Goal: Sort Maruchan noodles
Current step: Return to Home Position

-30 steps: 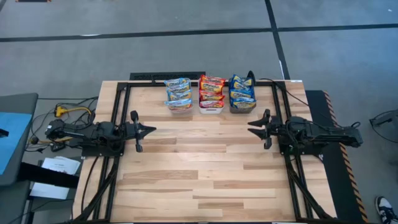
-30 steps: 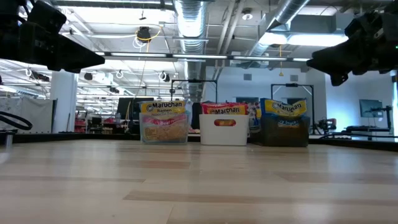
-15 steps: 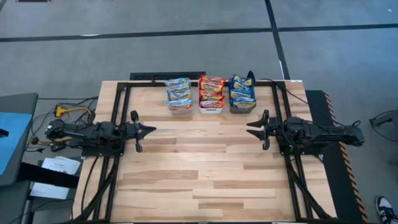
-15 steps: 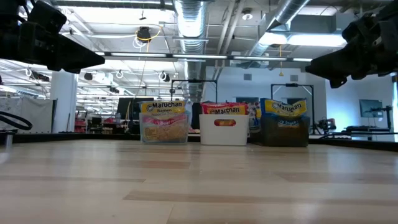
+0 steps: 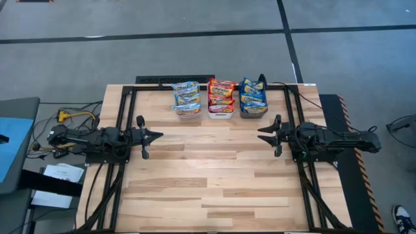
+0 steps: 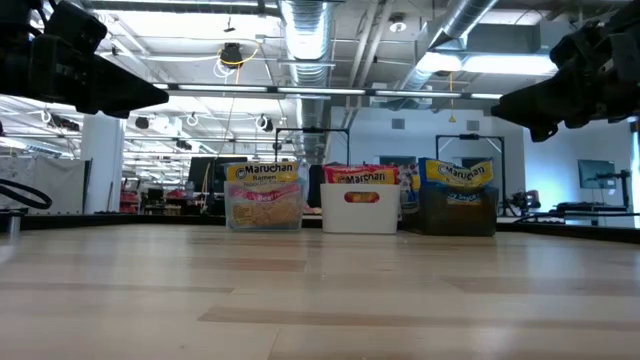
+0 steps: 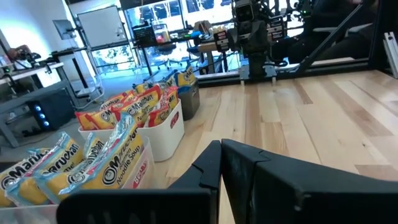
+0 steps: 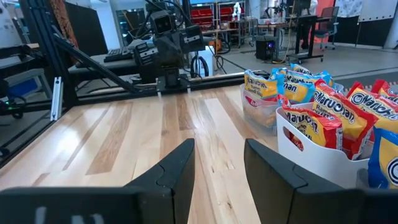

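Wooden table point(image 5: 208, 169), three bins point(image 5: 221, 116) of noodles point(image 5: 221, 95); left pincer point(image 5: 159, 135), right pincer point(image 5: 260, 134) flanking.

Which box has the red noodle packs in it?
The white bin, the middle one of the three, holds the red packs. The clear bin and the dark bin beside it hold blue packs.

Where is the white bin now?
High view: the white bin sits at the far edge of the table, between the clear bin on the left and the dark bin.
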Robot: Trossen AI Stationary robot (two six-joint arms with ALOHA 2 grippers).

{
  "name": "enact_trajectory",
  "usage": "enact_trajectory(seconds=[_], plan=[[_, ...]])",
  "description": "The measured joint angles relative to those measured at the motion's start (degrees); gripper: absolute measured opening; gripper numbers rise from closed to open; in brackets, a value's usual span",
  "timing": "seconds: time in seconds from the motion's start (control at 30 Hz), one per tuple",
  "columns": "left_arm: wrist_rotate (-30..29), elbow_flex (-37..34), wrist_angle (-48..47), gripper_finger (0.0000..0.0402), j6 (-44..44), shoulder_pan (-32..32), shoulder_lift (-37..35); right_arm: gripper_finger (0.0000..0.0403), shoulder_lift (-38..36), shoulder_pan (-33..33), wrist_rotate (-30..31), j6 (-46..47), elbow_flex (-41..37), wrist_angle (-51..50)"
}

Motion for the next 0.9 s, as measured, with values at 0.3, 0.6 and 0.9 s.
enact_trajectory(seconds=[0.3, 0.6, 0.9], plan=[[0.0, 0.0, 0.0, 0.0, -0.3, 0.0, 0.0, 0.0163, 0.0, 0.0, 0.0, 0.0, 0.0, 0.0], [0.0, 0.0, 0.0, 0.0, -0.2, 0.0, 0.0, 0.0163, 0.0, 0.0, 0.0, 0.0, 0.0, 0.2], [0.0, 0.0, 0.0, 0.0, 0.0, 0.0, 0.0, 0.0163, 0.0, 0.0, 0.0, 0.0, 0.0, 0.2]])
